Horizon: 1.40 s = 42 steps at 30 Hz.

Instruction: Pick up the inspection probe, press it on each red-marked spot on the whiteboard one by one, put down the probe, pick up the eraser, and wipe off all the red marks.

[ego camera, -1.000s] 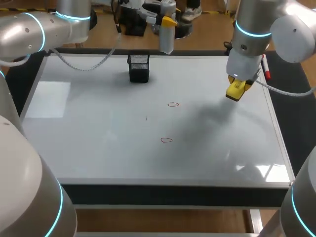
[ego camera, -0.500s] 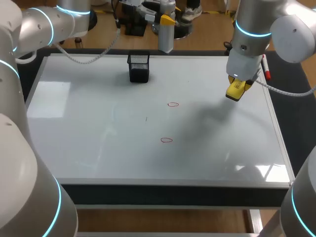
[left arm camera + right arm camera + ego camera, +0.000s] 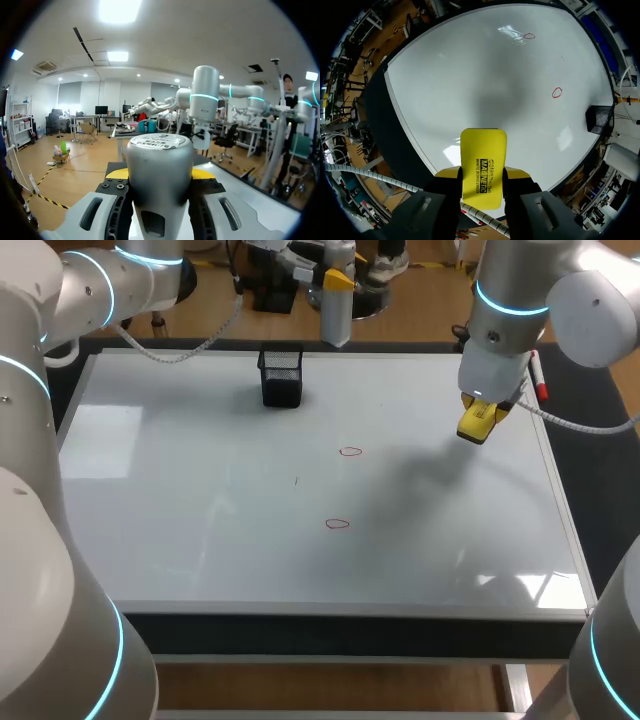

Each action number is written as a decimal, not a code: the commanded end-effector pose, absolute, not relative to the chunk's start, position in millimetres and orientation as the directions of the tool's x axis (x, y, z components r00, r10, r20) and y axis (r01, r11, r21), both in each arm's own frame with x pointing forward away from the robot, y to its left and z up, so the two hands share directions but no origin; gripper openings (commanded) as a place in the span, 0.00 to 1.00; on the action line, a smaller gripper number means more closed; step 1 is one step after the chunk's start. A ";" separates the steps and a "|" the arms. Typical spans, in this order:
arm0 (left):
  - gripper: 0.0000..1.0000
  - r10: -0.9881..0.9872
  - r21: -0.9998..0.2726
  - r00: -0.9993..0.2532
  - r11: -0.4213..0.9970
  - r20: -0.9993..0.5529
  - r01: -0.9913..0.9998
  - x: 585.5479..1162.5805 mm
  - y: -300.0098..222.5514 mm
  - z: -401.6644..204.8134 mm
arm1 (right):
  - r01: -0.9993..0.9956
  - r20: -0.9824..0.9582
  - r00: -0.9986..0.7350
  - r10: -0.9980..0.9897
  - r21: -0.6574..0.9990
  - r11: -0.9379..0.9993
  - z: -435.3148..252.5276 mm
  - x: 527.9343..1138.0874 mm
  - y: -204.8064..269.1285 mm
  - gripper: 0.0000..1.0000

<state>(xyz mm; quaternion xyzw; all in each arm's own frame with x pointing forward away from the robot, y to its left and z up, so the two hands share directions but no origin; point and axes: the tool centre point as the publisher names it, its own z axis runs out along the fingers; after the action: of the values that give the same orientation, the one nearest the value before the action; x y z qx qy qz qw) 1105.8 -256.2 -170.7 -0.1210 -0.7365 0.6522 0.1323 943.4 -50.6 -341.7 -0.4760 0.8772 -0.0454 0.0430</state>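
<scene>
My right jaws pinch the flat yellow eraser (image 3: 483,167) over the glossy whiteboard (image 3: 200,540), at three o'clock. My left jaws clasp the rounded silver probe (image 3: 159,170).

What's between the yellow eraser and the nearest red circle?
Only bare whiteboard, as the head view shows, lies between the eraser and that red circle.

Two red marks (image 3: 350,451) (image 3: 338,524) are counted on one whiteboard (image 3: 200,520). One black mesh holder (image 3: 281,377), one silver probe (image 3: 159,185) and one yellow eraser (image 3: 483,165) are seen. One red-capped marker (image 3: 538,380) is found at the whiteboard's right edge.
</scene>
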 end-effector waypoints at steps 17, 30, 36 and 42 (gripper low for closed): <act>0.00 0.369 -0.993 -0.929 0.118 0.040 0.004 1111.6 -256.5 -171.5 | -0.958 -0.028 -0.241 -0.970 -0.155 0.242 -331.9 909.7 80.9 0.00; 0.00 0.369 -0.993 -0.929 0.118 0.040 0.004 1111.6 -256.5 -171.5 | -0.992 -0.040 -0.069 -0.997 -0.104 0.073 -352.5 911.3 149.9 0.00; 0.00 0.369 -0.993 -0.929 0.118 0.040 0.004 1111.6 -256.5 -171.5 | -0.996 -0.039 -0.028 -0.999 -0.083 0.031 -362.2 919.3 170.7 0.00; 0.00 0.369 -0.993 -0.929 0.118 0.040 0.004 1111.6 -256.5 -171.5 | -0.998 -0.032 -0.014 -0.999 -0.054 0.016 -379.5 928.9 184.2 0.00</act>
<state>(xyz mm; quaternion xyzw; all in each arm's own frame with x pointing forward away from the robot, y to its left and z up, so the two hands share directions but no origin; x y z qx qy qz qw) 1104.9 -256.3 -170.8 -0.1225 -0.7364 0.6520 0.1332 917.1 172.8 -368.7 -0.7010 0.7118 -0.0068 0.0446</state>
